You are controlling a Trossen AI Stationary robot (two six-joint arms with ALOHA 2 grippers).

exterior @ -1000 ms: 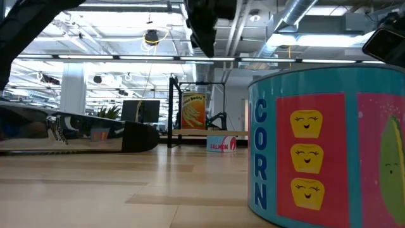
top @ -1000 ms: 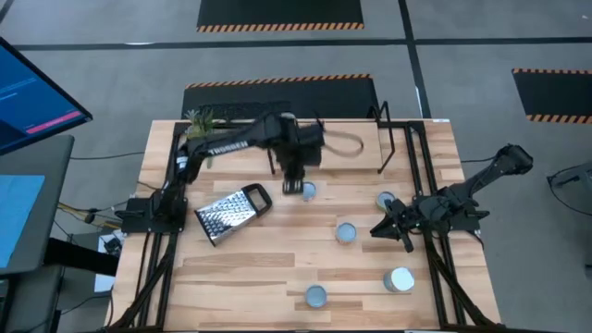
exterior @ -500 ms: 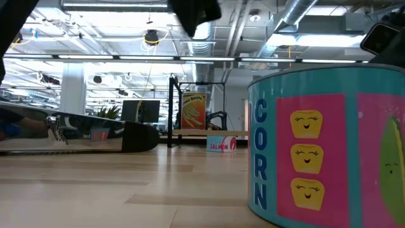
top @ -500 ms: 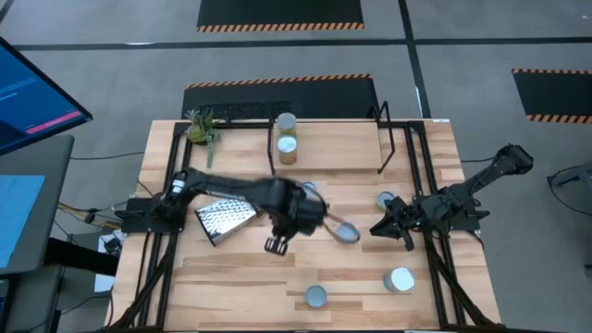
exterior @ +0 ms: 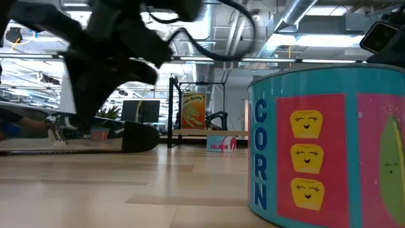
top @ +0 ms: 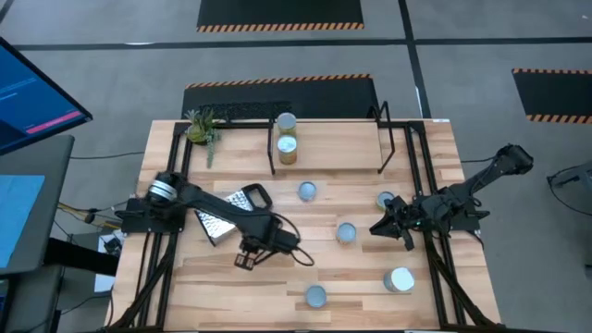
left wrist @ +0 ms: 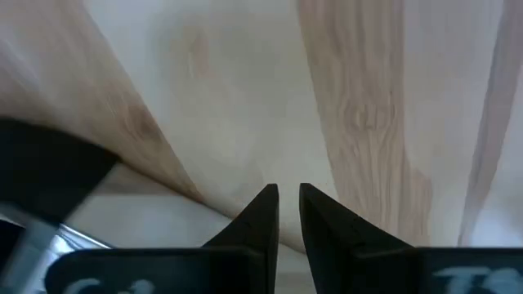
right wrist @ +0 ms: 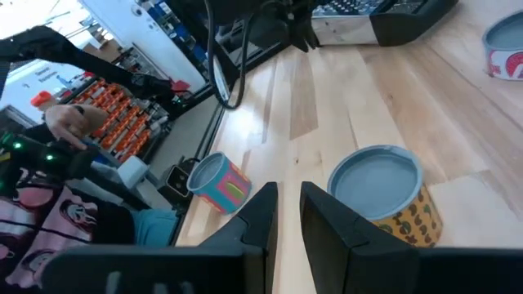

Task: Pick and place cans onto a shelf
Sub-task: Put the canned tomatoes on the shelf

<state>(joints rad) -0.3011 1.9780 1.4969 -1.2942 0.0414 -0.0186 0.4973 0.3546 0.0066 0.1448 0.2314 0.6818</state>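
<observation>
Left gripper [top: 244, 260] swung from the shelf [top: 328, 139] down over bare table [top: 370, 287] by the grater [top: 227, 211], fingers nearly closed, apparently empty. Two cans [top: 287, 146] on shelf, five on table; right gripper [top: 377, 228] slightly parted, empty, beside one

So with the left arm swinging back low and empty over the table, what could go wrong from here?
1. The left pincer, shut and empty, sits right beside the grater; its arm crosses over the grater and might knock it.
2. Five cans lie loose on the table; the one nearest the left arm's dangling cable could get snagged.
3. The right pincer waits close to another can.
</observation>
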